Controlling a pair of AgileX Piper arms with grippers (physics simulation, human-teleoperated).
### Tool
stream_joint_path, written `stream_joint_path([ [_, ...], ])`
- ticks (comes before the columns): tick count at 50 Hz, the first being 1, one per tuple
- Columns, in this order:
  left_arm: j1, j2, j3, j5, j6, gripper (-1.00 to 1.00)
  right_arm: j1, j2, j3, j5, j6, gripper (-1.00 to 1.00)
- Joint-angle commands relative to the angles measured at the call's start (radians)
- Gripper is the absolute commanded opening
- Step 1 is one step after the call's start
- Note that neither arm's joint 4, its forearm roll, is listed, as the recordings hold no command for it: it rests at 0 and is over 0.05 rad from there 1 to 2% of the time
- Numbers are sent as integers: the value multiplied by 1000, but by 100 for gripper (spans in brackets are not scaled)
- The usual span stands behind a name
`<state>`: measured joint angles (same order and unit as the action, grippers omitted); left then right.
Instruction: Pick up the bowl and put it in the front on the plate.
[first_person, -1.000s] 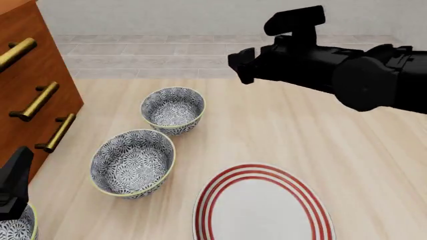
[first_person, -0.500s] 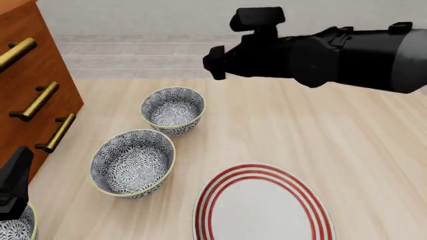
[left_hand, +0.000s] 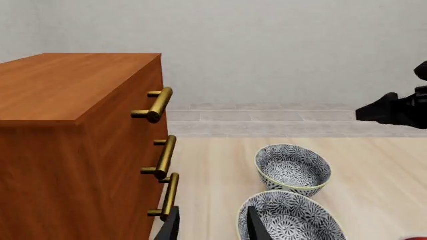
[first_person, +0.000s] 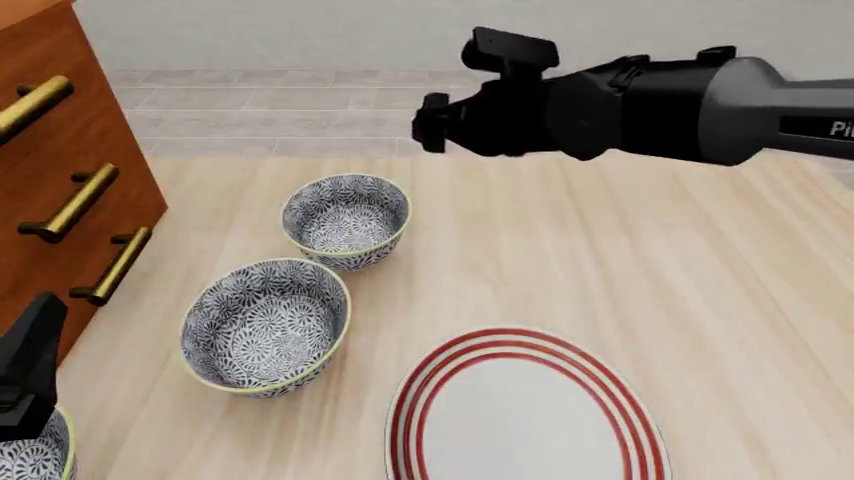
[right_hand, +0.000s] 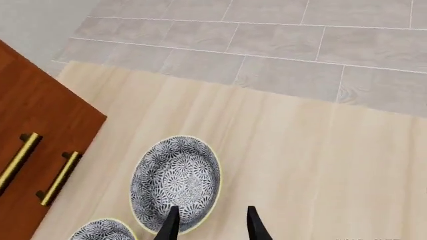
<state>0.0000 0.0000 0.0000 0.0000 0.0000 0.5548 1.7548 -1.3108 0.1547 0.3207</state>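
Two matching floral bowls sit on the wooden table: a far bowl (first_person: 346, 220) and a nearer bowl (first_person: 264, 325). A third bowl (first_person: 24, 458) peeks in at the bottom left corner. The red-ringed white plate (first_person: 523, 420) lies at the front, right of the bowls. My right gripper (first_person: 433, 122) hovers high above the table, behind and to the right of the far bowl (right_hand: 176, 182). Its fingers (right_hand: 254, 226) are open with nothing between them. My left gripper (left_hand: 212, 230) is open and empty at the front left, beside the nearer bowl (left_hand: 293, 220).
A brown wooden cabinet (first_person: 60, 180) with brass drawer handles (first_person: 67, 205) stands along the left side, close to the left arm (first_person: 27, 375). Grey tiled floor (first_person: 294, 100) lies beyond the table's far edge.
The right arm has swung left, carrying its gripper from the table's middle towards a spot above the far bowl. Bowls, plate and left arm have stayed put.
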Motion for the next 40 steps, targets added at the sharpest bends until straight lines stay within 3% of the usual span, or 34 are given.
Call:
stream_joint_path([
  [1,0,0,0,0,0,100,-30,59,-50,18,44,100],
  [18,0,0,0,0,0,100,-34,137,-94,22,82,100],
  [40,0,0,0,0,0,100,-3,245,-183,34,83,100],
])
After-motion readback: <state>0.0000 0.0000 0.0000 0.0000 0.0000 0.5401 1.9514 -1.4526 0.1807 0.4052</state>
